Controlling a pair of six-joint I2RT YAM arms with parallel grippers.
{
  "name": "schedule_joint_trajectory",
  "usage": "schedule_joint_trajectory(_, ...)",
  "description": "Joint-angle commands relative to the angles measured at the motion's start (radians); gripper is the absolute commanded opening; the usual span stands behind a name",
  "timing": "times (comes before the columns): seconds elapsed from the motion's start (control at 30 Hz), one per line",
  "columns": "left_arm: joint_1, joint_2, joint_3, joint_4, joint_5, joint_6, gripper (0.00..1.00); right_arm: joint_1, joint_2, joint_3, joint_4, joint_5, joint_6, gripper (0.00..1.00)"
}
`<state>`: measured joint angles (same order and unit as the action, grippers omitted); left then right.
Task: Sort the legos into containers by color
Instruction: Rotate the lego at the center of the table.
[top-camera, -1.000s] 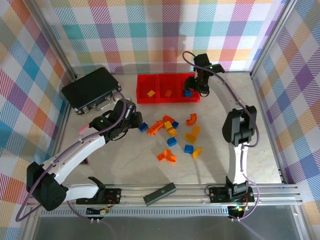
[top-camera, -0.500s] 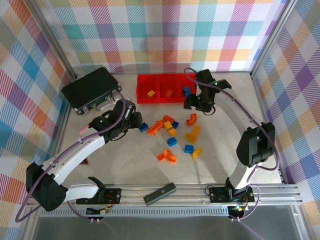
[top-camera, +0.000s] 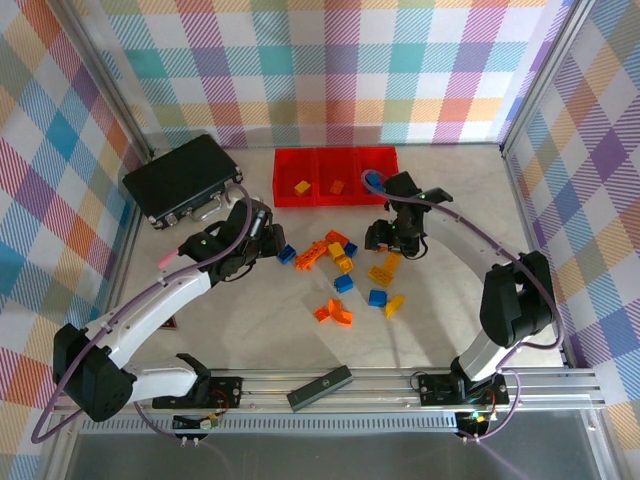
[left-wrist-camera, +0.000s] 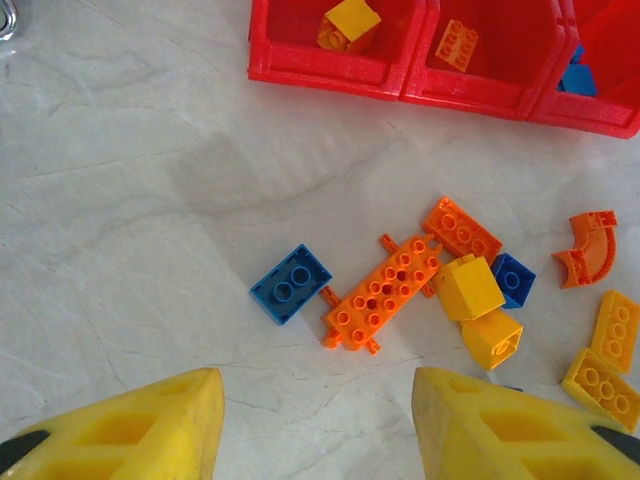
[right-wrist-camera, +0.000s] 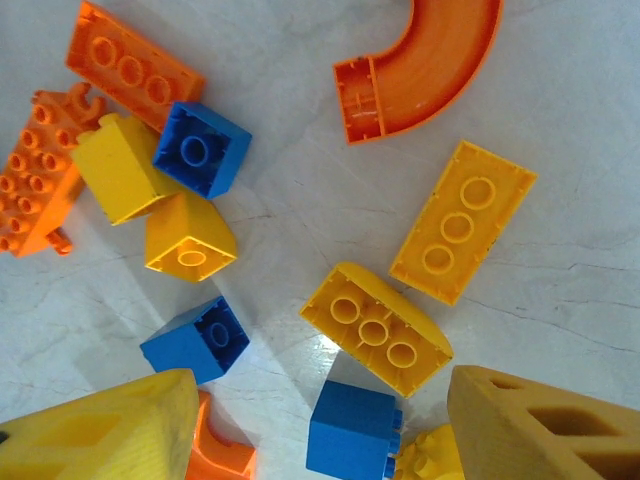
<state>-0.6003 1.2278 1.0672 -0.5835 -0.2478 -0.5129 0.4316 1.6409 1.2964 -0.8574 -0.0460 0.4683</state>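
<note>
On the counter (top-camera: 250, 320), about fourteen loose legos (top-camera: 343, 283) lay clustered just before three joined red containers (top-camera: 335, 202), each holding one or two bricks. The left end effector (left-wrist-camera: 315, 425) hung by the pile's left edge and the right end effector (right-wrist-camera: 320, 430) over its right side, both with fingers apart and empty. Bare counter lay open toward the near edge.

Pale marbled table (top-camera: 270, 335). Loose legos (left-wrist-camera: 385, 293) strewn from just ahead of the left claw (left-wrist-camera: 315, 388) to right under the right claw (right-wrist-camera: 320, 425). Red containers (top-camera: 345, 202) sitting beyond both claws. Black case (top-camera: 183, 178) and pink stick (top-camera: 164, 258) off to the left claw's left side, well apart from the legos.
</note>
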Motion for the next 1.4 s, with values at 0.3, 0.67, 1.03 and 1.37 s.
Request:
schedule_joint_trajectory(0.3, 0.007, 0.001, -0.028, 0.006, -0.001, -0.021, 0.54, 0.018, 0.024, -0.124, 0.090, -0.023, 0.010, 0.67)
schedule_joint_trajectory(0.67, 0.007, 0.004, -0.037, 0.016, 0.014, -0.027, 0.54, 0.039, 0.080, -0.166, 0.138, -0.041, -0.050, 0.70)
schedule_joint_trajectory(1.03, 0.006, 0.013, -0.039, 0.016, 0.023, -0.026, 0.54, 0.056, 0.111, -0.175, 0.162, -0.071, -0.059, 0.73)
schedule_joint_trajectory(1.37, 0.007, 0.022, -0.040, 0.023, 0.042, -0.030, 0.54, 0.097, 0.116, -0.150, 0.163, -0.117, -0.037, 0.73)
